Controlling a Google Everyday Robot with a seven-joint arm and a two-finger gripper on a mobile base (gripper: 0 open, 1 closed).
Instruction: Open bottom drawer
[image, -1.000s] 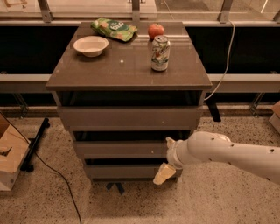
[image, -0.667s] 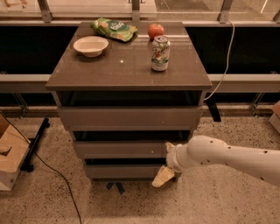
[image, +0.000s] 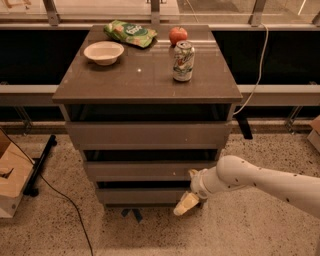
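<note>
We start with the speckled floor (image: 150, 235), and on it stands the dark table (image: 145, 75) with three drawer fronts stacked beneath its top. From the right edge the white arm (image: 270, 182) reaches in low, angled down toward the table's lower right corner.

Top drawer (image: 150, 134) is the widest, middle drawer (image: 150, 170) sits under it, and there at the very foot is the bottom drawer (image: 142, 195), the narrowest front, plain and flat, with a dark gap showing above its upper edge.

Over on the left we have a cardboard box (image: 12, 185) on the floor, and a black cable (image: 65, 200) trailing past it. A white cable (image: 255, 75) hangs down behind the table on the right.

Now the end effector (image: 188, 196): it is down at the right end of the bottom drawer, just at the corner of that front, its cream tip pointing down and left toward the floor. It is wide open, but we cannot tell whether it touches the drawer.

Up on the table: a green bag (image: 131, 33) at the back, a white bowl (image: 103, 52) just in front of it on the left, a can (image: 183, 61) upright on the right, and a red apple (image: 178, 35) right behind the can.
</note>
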